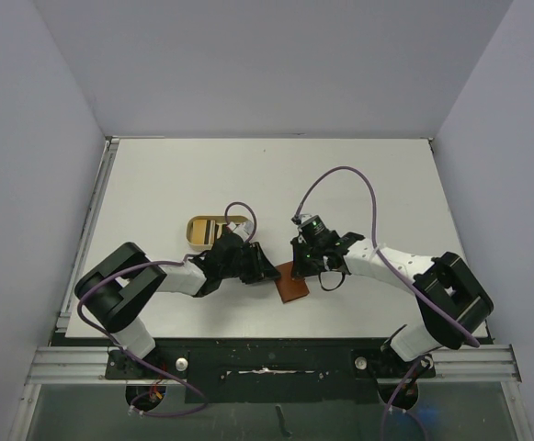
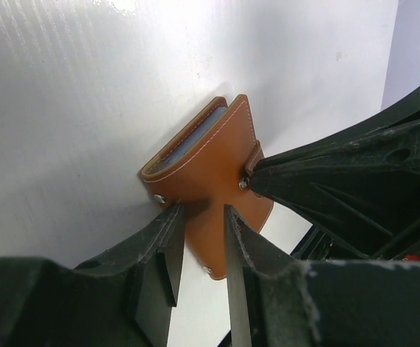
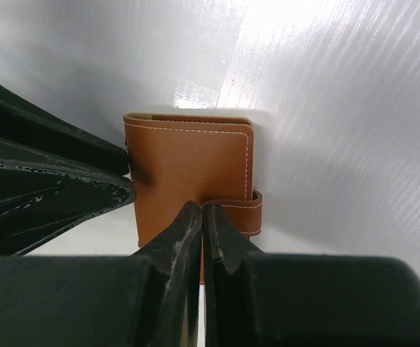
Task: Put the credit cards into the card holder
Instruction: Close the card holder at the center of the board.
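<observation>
Nearest the lens in the left wrist view, shows the left gripper [image 2: 202,210] with its 2 black fingers [image 2: 159,253] parted part-way and a clear gap between them. Sets the tips at the near edge of the card holder [image 2: 217,152], a brown leather wallet, and leaves any contact with it unresolved. Reveals the holder's pale plastic sleeves edge-on inside the fold. Shows the right gripper [image 3: 202,208] with both fingers pressed together, tips meeting the snap tab [image 3: 242,213] on the folded cover, and leaves any pinch on that tab unresolved. From above, locates the card holder flat on the white table [image 1: 340,184], near the front edge, between the 2 grippers. Marks a tan round-ended tray [image 1: 191,230] just beyond the left gripper, with dark and pale strips inside.
</observation>
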Available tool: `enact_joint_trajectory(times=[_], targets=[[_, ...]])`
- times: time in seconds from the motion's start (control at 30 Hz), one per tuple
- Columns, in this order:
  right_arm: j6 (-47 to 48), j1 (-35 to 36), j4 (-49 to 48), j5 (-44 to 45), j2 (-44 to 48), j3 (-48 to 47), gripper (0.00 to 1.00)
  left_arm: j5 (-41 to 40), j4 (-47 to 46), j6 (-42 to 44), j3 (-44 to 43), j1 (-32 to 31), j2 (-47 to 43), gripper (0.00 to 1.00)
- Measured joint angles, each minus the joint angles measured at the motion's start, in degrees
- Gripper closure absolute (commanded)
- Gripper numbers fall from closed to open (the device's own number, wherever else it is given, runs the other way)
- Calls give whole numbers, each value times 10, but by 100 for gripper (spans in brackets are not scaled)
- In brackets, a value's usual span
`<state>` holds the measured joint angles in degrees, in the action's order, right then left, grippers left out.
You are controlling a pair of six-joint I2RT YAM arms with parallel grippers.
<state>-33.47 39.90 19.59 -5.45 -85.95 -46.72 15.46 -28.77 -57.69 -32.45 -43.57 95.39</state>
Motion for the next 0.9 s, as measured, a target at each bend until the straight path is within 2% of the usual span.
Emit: enact_joint_trajectory(times=[0.47,0.9], targets=[[0,5,-7,4,-7,-1,100,3,-32,-4,4,1,16,75],[-16,26,-8,44,-7,-2,100,3,-45,-5,6,2,23,78]])
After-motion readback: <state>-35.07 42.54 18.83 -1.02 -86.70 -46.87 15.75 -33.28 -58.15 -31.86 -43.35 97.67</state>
